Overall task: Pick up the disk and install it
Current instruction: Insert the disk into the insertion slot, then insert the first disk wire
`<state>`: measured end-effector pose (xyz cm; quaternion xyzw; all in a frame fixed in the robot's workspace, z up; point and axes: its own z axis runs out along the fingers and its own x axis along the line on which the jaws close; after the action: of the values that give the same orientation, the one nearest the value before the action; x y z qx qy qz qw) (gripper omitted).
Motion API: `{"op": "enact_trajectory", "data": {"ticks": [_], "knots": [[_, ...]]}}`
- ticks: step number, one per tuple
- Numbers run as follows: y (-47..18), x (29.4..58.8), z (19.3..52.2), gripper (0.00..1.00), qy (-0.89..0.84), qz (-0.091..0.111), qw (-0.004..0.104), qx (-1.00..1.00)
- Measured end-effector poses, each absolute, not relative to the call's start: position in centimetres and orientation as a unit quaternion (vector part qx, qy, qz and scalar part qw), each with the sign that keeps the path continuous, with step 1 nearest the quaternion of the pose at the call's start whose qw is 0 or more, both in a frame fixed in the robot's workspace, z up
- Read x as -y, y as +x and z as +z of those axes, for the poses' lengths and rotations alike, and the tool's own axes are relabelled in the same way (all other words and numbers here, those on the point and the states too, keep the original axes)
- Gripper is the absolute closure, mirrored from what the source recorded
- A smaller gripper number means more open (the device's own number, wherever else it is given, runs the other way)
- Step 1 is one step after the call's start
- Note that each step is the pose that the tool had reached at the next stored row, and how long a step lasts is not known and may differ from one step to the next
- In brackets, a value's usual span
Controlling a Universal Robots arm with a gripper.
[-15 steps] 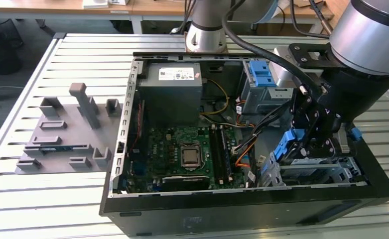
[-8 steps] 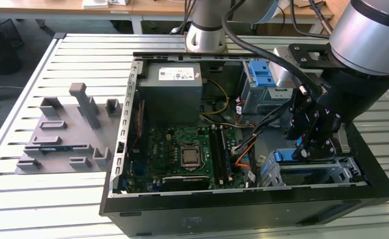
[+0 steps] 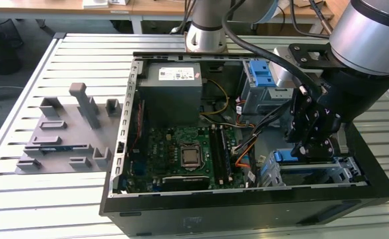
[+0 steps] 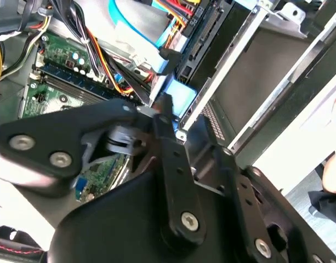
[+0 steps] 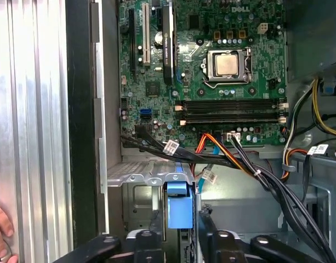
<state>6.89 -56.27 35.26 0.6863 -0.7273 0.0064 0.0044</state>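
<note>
1 tool [image 5: 180, 220] | grips blue-plastic-edged disk [image 5: 178, 201]; at grey sheet-metal bay [image 5: 139, 178]

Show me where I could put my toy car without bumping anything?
The bare slats between the grey holder block and the near edge of the table, on the exterior view's left, are free; so is the strip beyond that block. Inside the computer case it is crowded: cables, circuit board and the claw.

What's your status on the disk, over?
Gripper down at cage. Disk: blue carrier end in cage, rest hidden. Cables cross beside cage.
</note>
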Motion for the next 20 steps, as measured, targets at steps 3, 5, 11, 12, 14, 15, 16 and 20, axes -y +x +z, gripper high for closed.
{"op": "enact_trajectory", "data": {"ticks": [3, 5, 11, 12, 14, 15, 16, 20], "knots": [[6.9, 56.27, 35.25, 0.7, 0.686, 0.006, 0.004, 0.727], [6.9, 56.27, 35.25, 0.82, 0.686, 0.006, 0.004, 0.727], [6.9, 56.27, 35.25, 0.89, 0.686, 0.007, 0.005, 0.727], [6.9, 56.27, 35.26, 0.89, 0.686, 0.007, 0.005, 0.727], [6.9, 56.27, 35.26, 0.89, 0.686, 0.007, 0.005, 0.727], [6.9, 56.27, 35.25, 0.89, 0.686, 0.007, 0.005, 0.727], [6.9, 56.27, 35.25, 0.89, 0.686, 0.007, 0.005, 0.727], [6.9, 56.27, 35.25, 0.89, 0.686, 0.007, 0.005, 0.727]]}}
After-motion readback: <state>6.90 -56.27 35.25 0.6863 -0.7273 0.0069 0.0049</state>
